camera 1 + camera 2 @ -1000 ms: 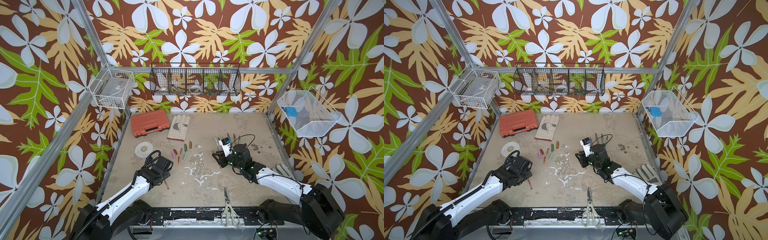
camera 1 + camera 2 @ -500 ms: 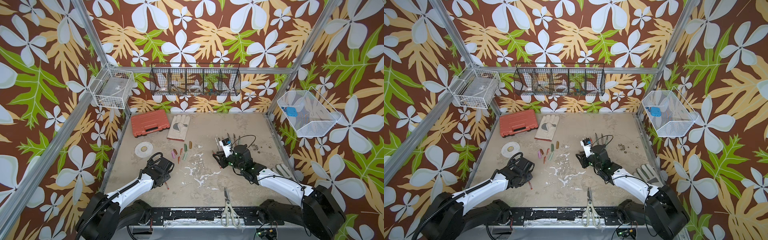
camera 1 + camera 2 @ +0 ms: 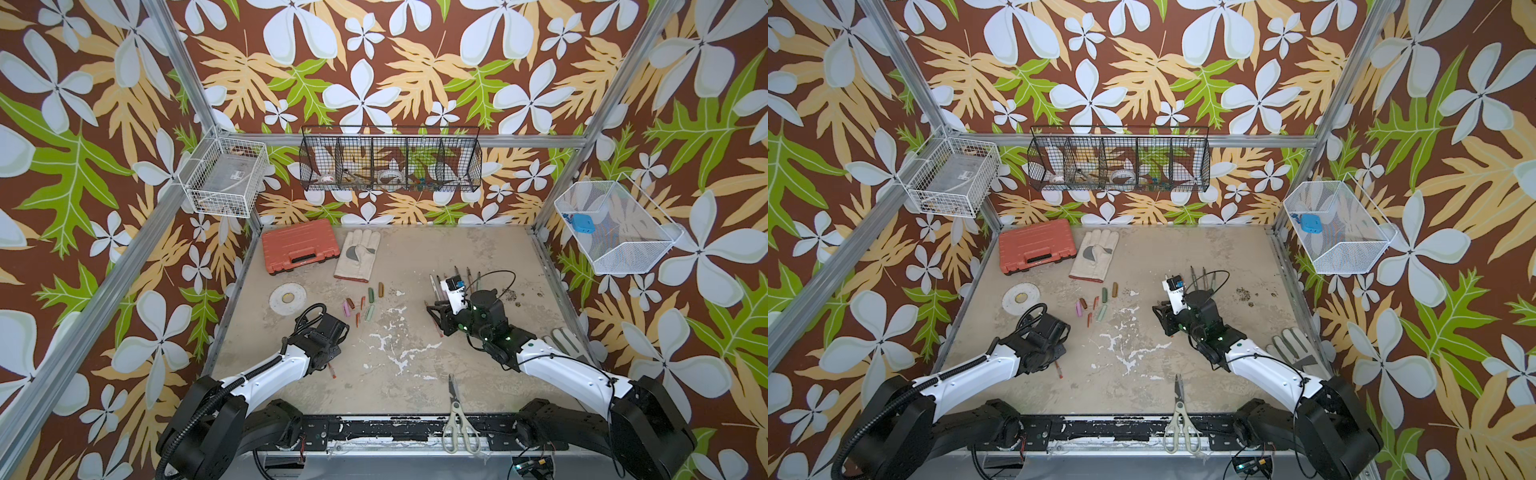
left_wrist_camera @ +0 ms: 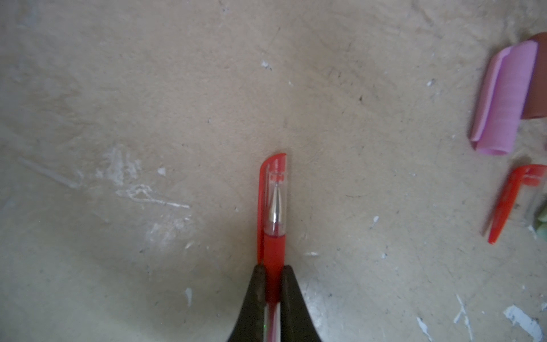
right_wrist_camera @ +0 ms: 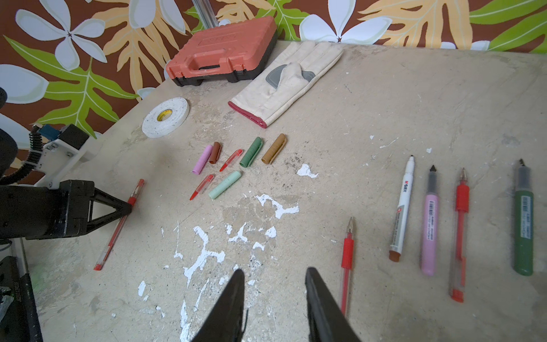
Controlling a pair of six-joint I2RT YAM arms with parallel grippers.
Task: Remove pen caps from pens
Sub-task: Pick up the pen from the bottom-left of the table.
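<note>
Left gripper [image 4: 272, 274] pinches the capped red pen [image 4: 273, 245] lying flat toward the desk's [image 4: 118, 88] front-left corner, so close behind its cap [image 4: 276, 189] that the clip could snag on a finger.

In the right wrist view, the white marker [image 5: 402, 207] carries the only print that can be made out: a small red logo near its tip end, then dark capitals running along the barrel that look like "GBK". The finer lines of print below them are too small to read. The pink pen [image 5: 429, 225] and the dark green pen [image 5: 523, 219] each bear a barcode label with tiny, illegible print. The tape roll [image 5: 165, 117] has a yellow core label with a dark mark, unreadable. Raised lettering on the orange case [image 5: 222, 50] lid cannot be read.
</note>
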